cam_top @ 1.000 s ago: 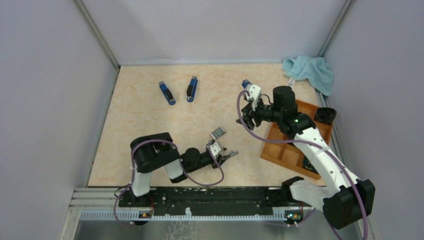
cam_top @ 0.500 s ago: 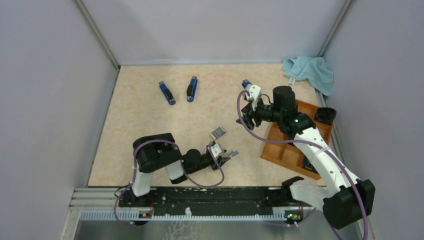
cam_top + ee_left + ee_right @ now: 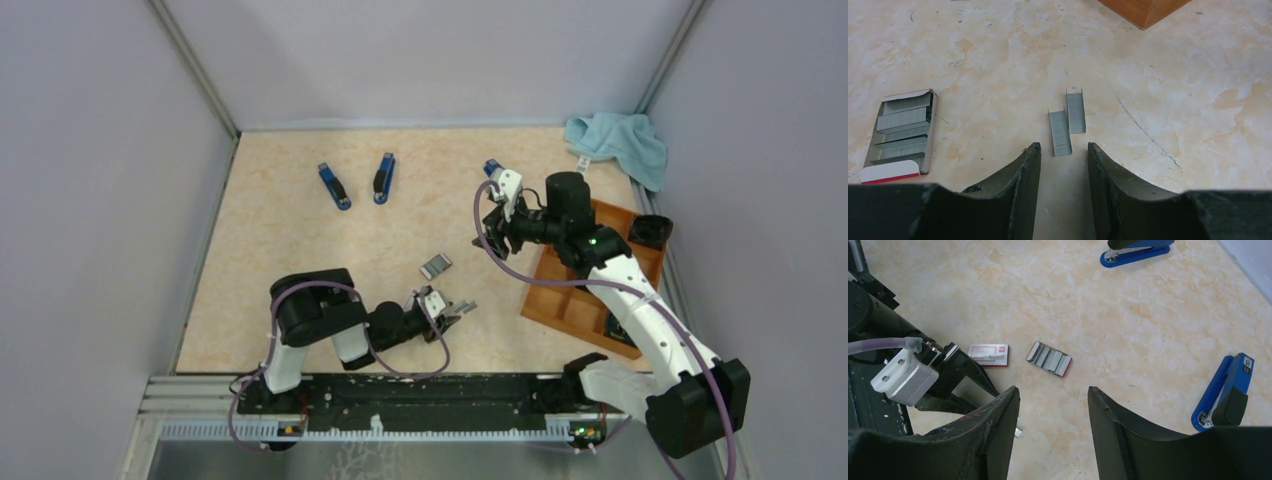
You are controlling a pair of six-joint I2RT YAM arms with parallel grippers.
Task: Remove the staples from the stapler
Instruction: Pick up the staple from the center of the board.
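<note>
Both parted and empty, the left pincer (image 3: 1062, 150) lies low just near of the staples (image 3: 1060, 132), likely to straddle them, while the right pincer (image 3: 1053, 395) hovers farther off.

Short silvery-grey metal strips of staples (image 3: 1060, 132) lie on the beige marbled table (image 3: 280, 250), just right of my left gripper (image 3: 1063, 145).
The two strips lie side by side, in line with my finger gap. A small open cardboard box (image 3: 900, 127) lies just far of them, and a brown wooden compartment tray (image 3: 572, 300) sits further right. My right gripper (image 3: 1053, 390) hangs left of the tray, far of the box. A blue plastic stapler (image 3: 334, 186) and a second stapler (image 3: 384, 177) lie far left, and a third stapler (image 3: 492, 167) lies just far of my right gripper. A light blue cloth (image 3: 618, 140) fills the far right corner.
</note>
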